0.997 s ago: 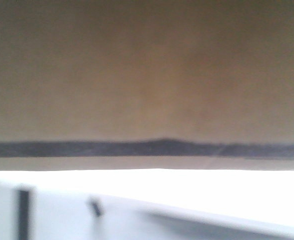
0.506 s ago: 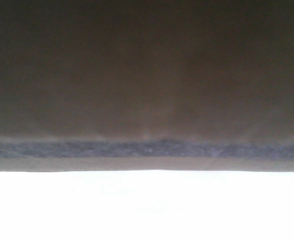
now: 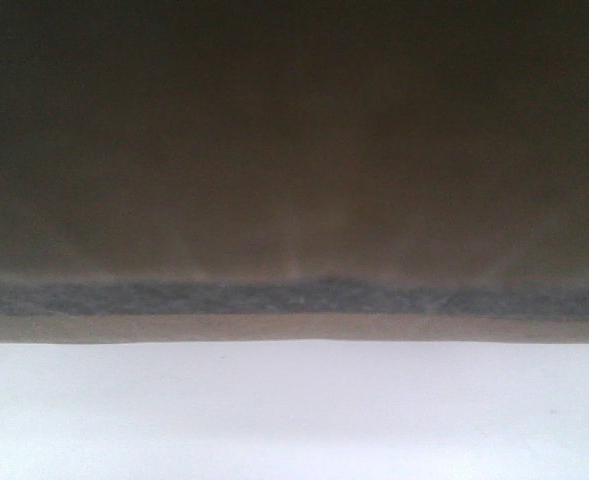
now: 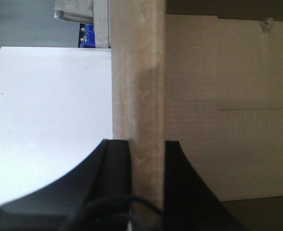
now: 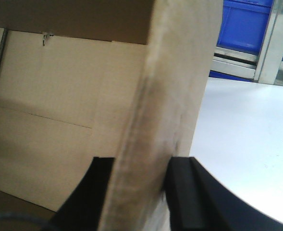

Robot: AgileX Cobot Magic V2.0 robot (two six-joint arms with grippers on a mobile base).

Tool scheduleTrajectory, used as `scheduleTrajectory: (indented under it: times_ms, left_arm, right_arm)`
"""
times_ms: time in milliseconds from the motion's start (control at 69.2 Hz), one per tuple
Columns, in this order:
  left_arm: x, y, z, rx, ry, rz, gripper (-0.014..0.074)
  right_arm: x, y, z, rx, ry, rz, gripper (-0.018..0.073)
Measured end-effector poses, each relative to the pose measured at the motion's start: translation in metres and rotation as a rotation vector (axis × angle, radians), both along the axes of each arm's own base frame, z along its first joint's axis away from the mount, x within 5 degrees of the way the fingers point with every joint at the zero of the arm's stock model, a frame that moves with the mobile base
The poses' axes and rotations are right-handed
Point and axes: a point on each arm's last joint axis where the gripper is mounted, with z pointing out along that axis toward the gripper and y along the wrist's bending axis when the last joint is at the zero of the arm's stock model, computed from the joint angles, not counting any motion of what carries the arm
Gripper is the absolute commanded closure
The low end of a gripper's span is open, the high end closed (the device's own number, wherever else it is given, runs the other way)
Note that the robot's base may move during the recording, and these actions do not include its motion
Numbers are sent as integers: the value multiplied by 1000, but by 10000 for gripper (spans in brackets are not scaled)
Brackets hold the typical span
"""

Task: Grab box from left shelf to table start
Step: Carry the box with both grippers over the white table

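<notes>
1. Two black grippers grip one large brown corrugated cardboard box (image 4: 136, 86), each on a thin cardboard wall seen edge-on; the wrist views also show plain tan inner faces of the box, one with a scrap of tape near its upper edge.
2. On the left wrist view, the left gripper (image 4: 146, 159) is clamped on its wall; one black finger (image 4: 113, 183) presses the outer face, on the side of the smooth white table (image 4: 35, 120); the other finger presses the inner face; the cardboard fills the whole gap between them.
3. On the right wrist view, the right gripper (image 5: 139, 187) holds its wall the same way; one finger lies on the inner face and the other on the outer face toward the table; the jaws are closed tight onto the cardboard, whose edge looks scuffed and darkened just above them.
4. From the front view, the box sits very close to the lens, dim and blurred, and fills the upper two thirds of the picture; a dark grey band (image 3: 294, 298) runs straight across it near the bottom, with a narrow paler tan strip beneath; the white table lies directly below that strip; whether the box touches the table or hangs just over it cannot be told.
5. Beyond the table's far edge stands a blue plastic bin (image 5: 247, 24) behind a silvery metal frame (image 5: 268, 43); both are apart from the box, and the left wrist view shows only a sliver of blue there.
</notes>
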Motion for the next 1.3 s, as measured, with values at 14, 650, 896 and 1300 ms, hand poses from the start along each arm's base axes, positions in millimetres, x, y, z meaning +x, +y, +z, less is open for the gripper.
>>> scheduleTrajectory:
  times_ms: [14,650,896,1300]
  left_arm:
    - [0,0,0,0,0,0,688]
    - [0,0,0,0,0,0,688]
    - [0,0,0,0,0,0,688]
    - [0,0,0,-1,-3,0,688]
  right_arm:
    - [0,0,0,0,0,0,540]
    - [0,0,0,0,0,0,540]
    - [0,0,0,0,0,0,540]
    - [0,0,0,0,0,0,540]
